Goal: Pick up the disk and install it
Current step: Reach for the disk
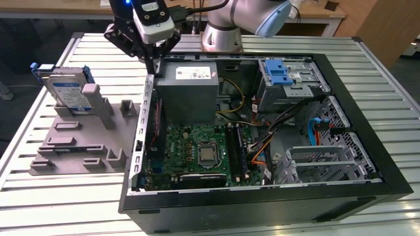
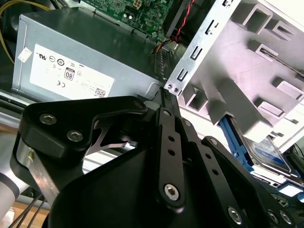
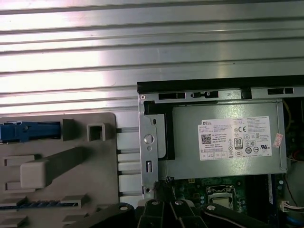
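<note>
Gripper [image 1: 155,65], fingers together and empty, hung over the computer case [image 1: 262,195] beside the power supply [image 1: 187,93], while the disk [image 1: 69,93] stood upright in the grey holder [image 1: 72,147], toward the exterior view's left.

disk [image 1: 68,92] in rack [image 1: 75,142] (upright), case [image 1: 262,194] beside

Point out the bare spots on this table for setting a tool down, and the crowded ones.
Bare table slats lie between the grey fixture and the near edge, and a strip runs on the exterior view's right of the computer case. Crowded: the case's inside, full of cables, and the fixture's far end, where the disk stands.
</note>
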Controlling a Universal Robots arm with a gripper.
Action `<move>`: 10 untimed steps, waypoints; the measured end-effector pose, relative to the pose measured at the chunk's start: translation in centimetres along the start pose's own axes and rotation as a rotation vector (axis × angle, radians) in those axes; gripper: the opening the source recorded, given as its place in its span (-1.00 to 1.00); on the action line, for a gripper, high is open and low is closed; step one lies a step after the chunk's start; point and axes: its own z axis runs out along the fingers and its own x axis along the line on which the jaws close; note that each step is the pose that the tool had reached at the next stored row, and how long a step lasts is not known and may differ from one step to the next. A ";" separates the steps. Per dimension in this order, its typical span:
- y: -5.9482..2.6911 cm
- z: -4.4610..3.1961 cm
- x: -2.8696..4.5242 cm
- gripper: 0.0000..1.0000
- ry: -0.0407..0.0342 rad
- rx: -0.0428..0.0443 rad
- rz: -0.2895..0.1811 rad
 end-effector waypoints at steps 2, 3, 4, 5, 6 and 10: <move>-0.01 0.00 0.10 -0.79 0.0000 0.0000 0.000; -0.01 0.00 0.14 -0.79 -0.0001 -0.0001 0.000; -0.02 0.00 0.20 -0.79 0.0000 0.0000 0.000; -0.02 0.00 0.27 -0.79 -0.0001 -0.0001 0.000; -0.03 0.00 0.33 -0.79 0.0000 0.0000 0.000; -0.04 -0.01 0.48 -0.79 0.0000 0.0000 0.000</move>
